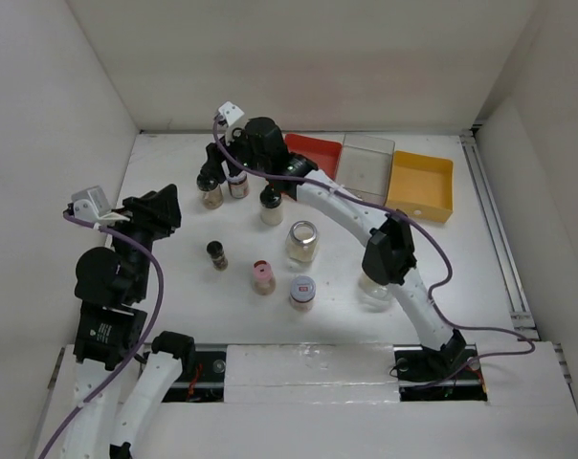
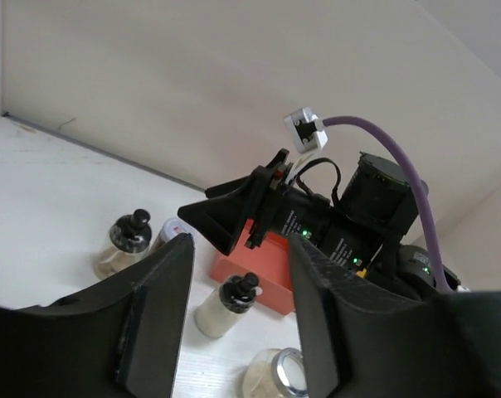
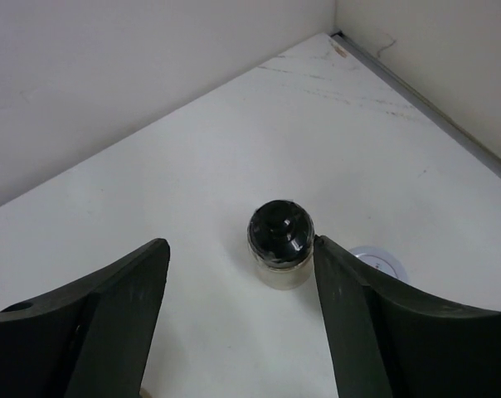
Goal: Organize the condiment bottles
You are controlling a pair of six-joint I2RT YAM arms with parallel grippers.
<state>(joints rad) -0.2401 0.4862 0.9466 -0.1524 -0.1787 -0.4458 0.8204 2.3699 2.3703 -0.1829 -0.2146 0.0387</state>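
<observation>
- the right gripper (image 1: 222, 164) is stretched out to the table's (image 1: 480, 258) 11 o'clock area, jaws spread wide and grasping nothing.
- in the right wrist view, one black-capped bottle (image 3: 280, 245) stands upright between the open fingers (image 3: 122, 319), close to the right-hand one; whether they touch i cannot tell.
- seen from above, that bottle (image 1: 211, 186) has a grey-lidded jar (image 1: 237, 184) just beside it at 3 o'clock, and the other black-capped bottle (image 1: 271, 206) a little further that way.
- a clear glass jar (image 1: 302, 242) stands near the table's middle.
- the dark slim shaker (image 1: 216, 254), the pink-capped bottle (image 1: 262, 277) and a second grey-lidded jar (image 1: 301, 293) form a loose row toward 6 o'clock.
- a second clear glass jar (image 1: 373, 290) is partly hidden by the right arm.
- the left gripper (image 1: 172, 208) hangs at 9 o'clock, released, its fingers (image 2: 155, 311) apart with nothing between them.
- the red tray (image 1: 313, 153), clear tray (image 1: 366, 163) and orange tray (image 1: 420, 185) sit side by side at 1 o'clock.
</observation>
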